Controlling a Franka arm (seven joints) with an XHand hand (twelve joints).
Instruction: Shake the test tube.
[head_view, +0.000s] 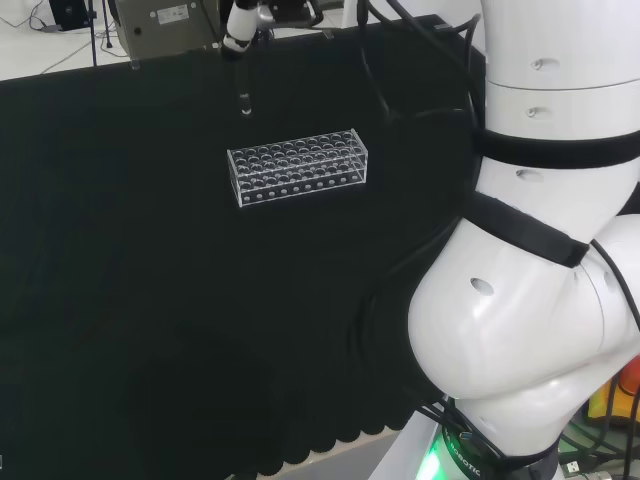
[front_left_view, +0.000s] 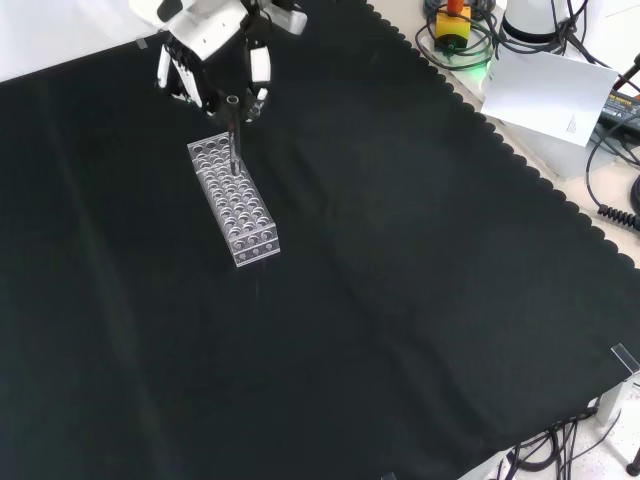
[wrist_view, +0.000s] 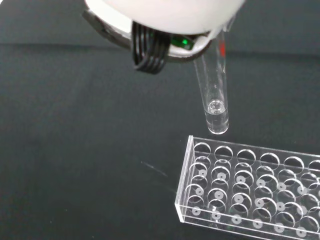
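Observation:
A clear test tube (wrist_view: 215, 95) hangs upright in the air, with a little clear liquid at its rounded bottom. The black and white hand (front_left_view: 215, 50) has its fingers curled round the tube's top. In the front view the tube (front_left_view: 233, 140) hangs over the far end of the clear plastic rack (front_left_view: 235, 205). From the head view, the hand (head_view: 243, 28) and tube (head_view: 245, 100) are beyond the rack (head_view: 298, 166), clear of it. The wrist view has the tube's bottom just outside one long side of the rack (wrist_view: 250, 190), whose holes are empty.
The arm's white links (head_view: 540, 250) take up the head view's right. A grey box (head_view: 165, 25) stands behind the cloth's far edge. Off the cloth's scalloped edge in the front view lie cables, a white sheet (front_left_view: 540, 90) and a yellow object (front_left_view: 452, 22).

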